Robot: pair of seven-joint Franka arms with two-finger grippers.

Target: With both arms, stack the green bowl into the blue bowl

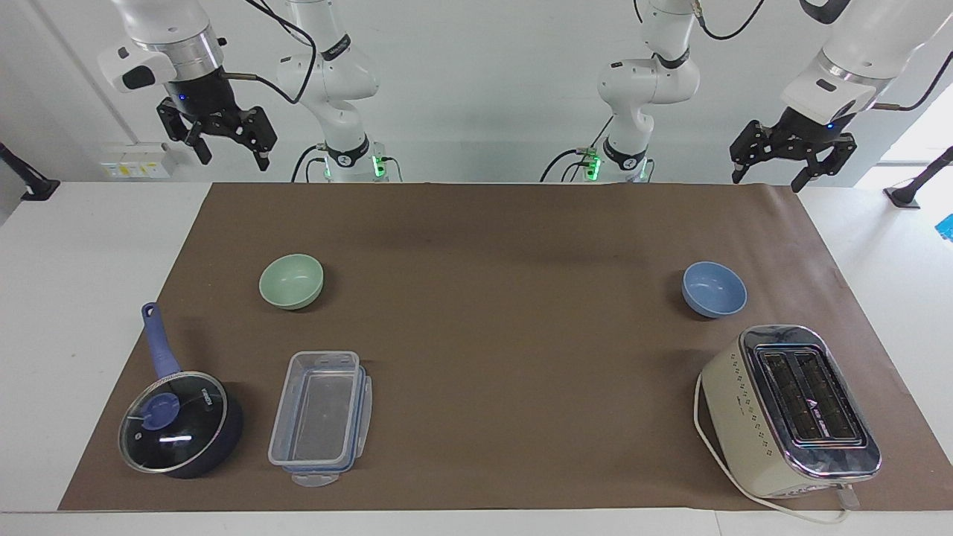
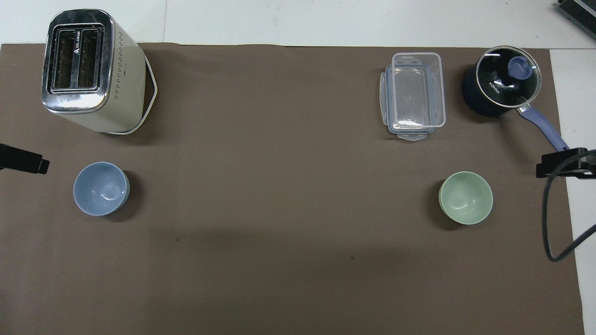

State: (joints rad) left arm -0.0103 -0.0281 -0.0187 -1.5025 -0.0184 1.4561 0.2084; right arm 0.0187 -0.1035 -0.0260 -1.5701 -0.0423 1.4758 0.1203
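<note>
Green bowl [image 1: 291, 281] sits upright on the brown-covered counter [image 1: 491, 313], toward right arm's end, mouth up, nothing in it. Nearer the robots than the clear plastic container [image 1: 322, 408] and the lidded saucepan [image 1: 181, 423]. Blue bowl [image 1: 714, 289] also upright, mouth up, toward left arm's end, well apart from green; toaster [image 1: 789, 409] just beside it, farther from robots.

Right hand [image 1: 227, 145] up in the air over the counter edge at its own end, fingers spread, holding nothing. Left hand [image 1: 770, 170] likewise raised at its end, fingers apart, empty. Neither near a bowl; both arms wait.

Handling, my read: both bowls look light, rigid, smooth matte, prob. plastic or ceramic. Smooth wall could slip under a pinch. Best hold likely on the rim, one finger inside, one outside, coming from above. If ceramic, chips on a hard drop, so lower it gently.

Orientation: bowls are round, no long axis, no front; only axis is vertical through the mouth. Any approach angle round the rim works equally. Keep green level so it nests; sizes look abt the same, so it may sit high in blue rather than drop fully in.
</note>
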